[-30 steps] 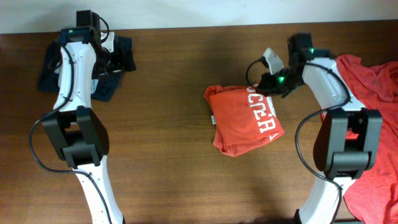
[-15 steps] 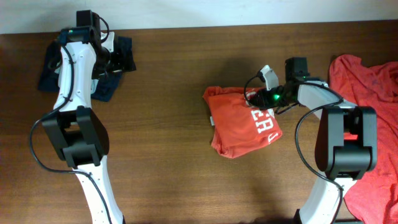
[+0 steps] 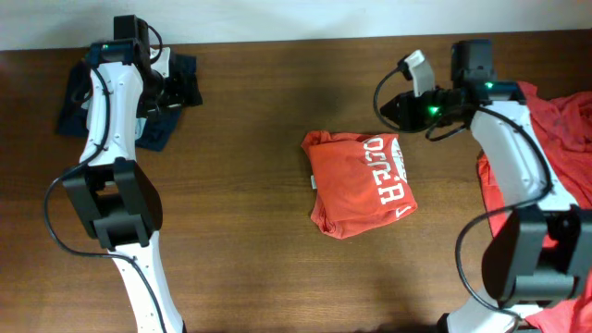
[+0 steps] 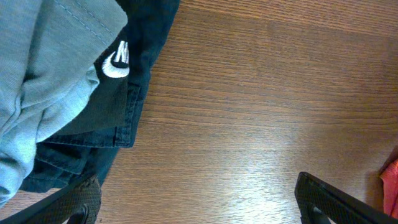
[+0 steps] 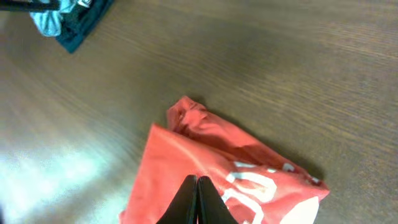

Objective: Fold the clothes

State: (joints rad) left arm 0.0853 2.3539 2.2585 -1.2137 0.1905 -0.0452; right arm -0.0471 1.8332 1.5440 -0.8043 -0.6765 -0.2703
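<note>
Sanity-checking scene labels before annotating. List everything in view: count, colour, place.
folded T-shirt: one, orange-red with white lettering, table centre
unfolded clothes: a heap, count unclear, orange-red, right edge
dark garment: at least one, navy, far left corner
light garment: one, pale blue, lying against the navy one
table: one, dark brown wood
left gripper: open, over bare table beside the navy garment
right gripper: shut, nothing seen in it, raised near the folded T-shirt's far right corner

Folded T-shirt centre of table; T-shirt pile right edge; other garments rear left.
</note>
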